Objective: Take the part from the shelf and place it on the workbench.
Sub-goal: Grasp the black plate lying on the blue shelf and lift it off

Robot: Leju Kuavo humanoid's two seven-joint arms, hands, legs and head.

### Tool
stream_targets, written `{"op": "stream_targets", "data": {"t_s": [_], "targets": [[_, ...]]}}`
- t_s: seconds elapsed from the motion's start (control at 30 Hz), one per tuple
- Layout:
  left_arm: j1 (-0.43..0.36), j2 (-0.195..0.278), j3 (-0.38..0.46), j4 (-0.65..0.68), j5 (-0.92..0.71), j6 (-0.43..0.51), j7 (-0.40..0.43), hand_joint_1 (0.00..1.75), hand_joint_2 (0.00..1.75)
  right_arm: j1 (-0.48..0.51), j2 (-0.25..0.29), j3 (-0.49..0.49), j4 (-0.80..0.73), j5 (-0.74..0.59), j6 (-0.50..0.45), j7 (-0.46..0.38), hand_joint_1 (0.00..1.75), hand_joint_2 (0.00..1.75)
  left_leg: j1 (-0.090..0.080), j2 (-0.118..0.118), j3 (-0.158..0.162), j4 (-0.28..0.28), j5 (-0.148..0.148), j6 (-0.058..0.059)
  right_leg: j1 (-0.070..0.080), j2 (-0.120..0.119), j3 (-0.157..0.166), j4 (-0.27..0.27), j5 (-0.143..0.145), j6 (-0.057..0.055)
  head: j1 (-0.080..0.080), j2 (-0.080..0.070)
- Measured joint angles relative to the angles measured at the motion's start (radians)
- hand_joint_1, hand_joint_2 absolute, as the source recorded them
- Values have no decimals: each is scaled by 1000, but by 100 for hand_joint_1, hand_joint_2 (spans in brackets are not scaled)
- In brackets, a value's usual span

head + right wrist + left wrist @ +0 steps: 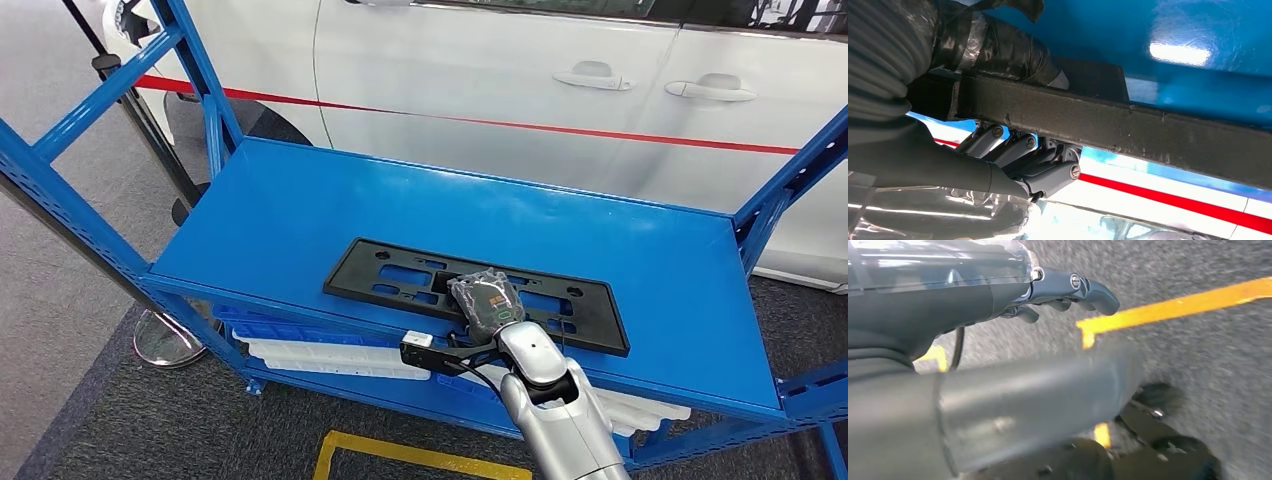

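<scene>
The one black plastic plate (478, 295), a long flat frame with cut-out slots, lies on the top board of the blue shelf (300, 210), near its front edge. The right robot hand (487, 301) sits over the plate's near long edge. In the right wrist view that edge (1128, 127) runs between the thumb (998, 47) on one face and the dark fingers (1020, 155) on the other, so I judge the right robot hand to be grasping the plate, though how firmly cannot be told. The left robot hand (1068, 290) hangs over grey floor with a yellow line (1173, 307); its fingers are curled in around nothing, so it is clenched and idle.

What could go wrong: the grip is on one edge of a long, thin piece, so when lifted the far side may sag or swing, and the plate could twist out of the fingers. The plastic wrap over the hand looks slick, which would make slipping easier. The plate's ends could also catch the blue uprights (775, 205) at the sides of the shelf if it is pulled out at an angle. A white car (520, 80) stands close behind the shelf, so a wide swing could strike it.

Count: one plate, one shelf, one car, and white trays (330, 355) on the lower level, their number unclear.
</scene>
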Motion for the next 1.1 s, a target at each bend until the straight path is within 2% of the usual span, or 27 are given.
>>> {"op": "stream_targets", "data": {"t_s": [0.1,0.23,0.37,0.57,0.67,0.83,0.93,0.97,1.03,1.1], "targets": [[0,-1,7,0,33,-24,-16,0,175,-1,0,3,5,-8,-3,-4,175,175,0,0,0,0,0,0,0,0,0,0,0,0,0,0],[1,-1,11,0,53,-47,29,0,175,-2,0,12,10,-17,-12,-10,175,175,0,0,0,0,0,0,0,0,0,0,0,0,0,0],[1,-2,17,0,75,-77,39,0,175,1,-1,27,1,-29,-74,-31,175,175,0,0,0,0,0,0,0,0,0,0,0,0,0,0],[6,-2,15,0,78,-43,34,0,175,26,-33,52,-177,-3,-180,-57,175,175,-2,0,-3,2,0,0,-1,0,-3,-1,1,1,0,0],[6,-2,9,0,67,-28,35,0,175,26,-83,82,-284,19,-219,-40,175,175,-5,0,-5,3,0,1,-3,0,-5,-1,1,2,0,0],[6,-2,5,0,42,-22,35,0,175,2,-210,194,-397,21,-292,60,175,175,-8,-1,-11,9,-3,6,-10,0,-8,-1,3,7,0,0],[5,0,3,1,32,-22,33,0,175,-14,-274,263,-430,21,-318,108,175,175,-10,-1,-14,12,-1,15,-11,0,-8,-4,7,16,0,0],[5,0,2,1,30,-22,32,0,175,-18,-290,279,-437,21,-320,117,175,175,-6,0,-14,7,3,22,-11,0,-8,-4,6,20,0,0],[4,0,0,1,28,-22,31,0,175,-26,-320,301,-448,21,-323,128,175,175,-1,2,-11,-8,15,35,-10,0,-22,27,-20,23,0,0],[4,0,-1,1,27,-22,30,0,175,-33,-342,317,-452,21,-324,131,175,175,-1,4,-12,-15,22,43,-9,-1,-72,134,-81,23,0,0]]}}
